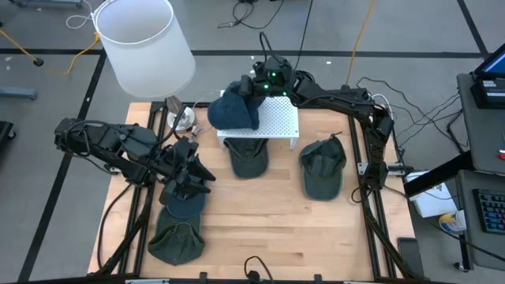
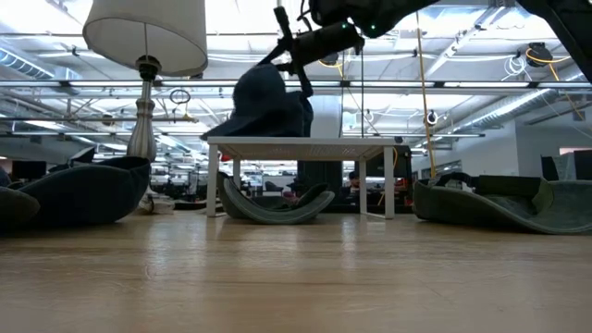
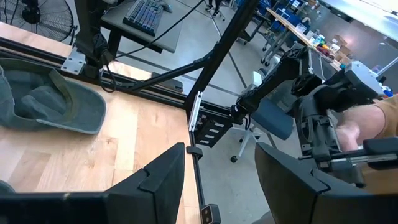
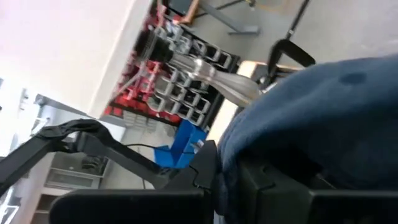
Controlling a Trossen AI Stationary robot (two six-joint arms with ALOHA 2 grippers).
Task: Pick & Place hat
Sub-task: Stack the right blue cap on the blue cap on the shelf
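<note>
A dark blue hat sits at the left end of a white perforated stand, with my right gripper shut on it from the far side. In the low view the blue hat hangs from the gripper with its underside at the stand's top. An olive hat lies under the stand and another to its right. My left gripper hovers open above another dark blue hat and another olive hat at the near left. My right gripper pinches an upper edge of the blue hat between its two fingers, coming from the table's far side and nearly level. The hat hangs below the fingers, and its lower part appears to rest on the stand's top.
A lamp with a white shade stands at the far left, close to the stand. Bare wood lies in the table's middle and near right. Beyond the right edge, the left wrist view shows a person's hand on a control arm.
</note>
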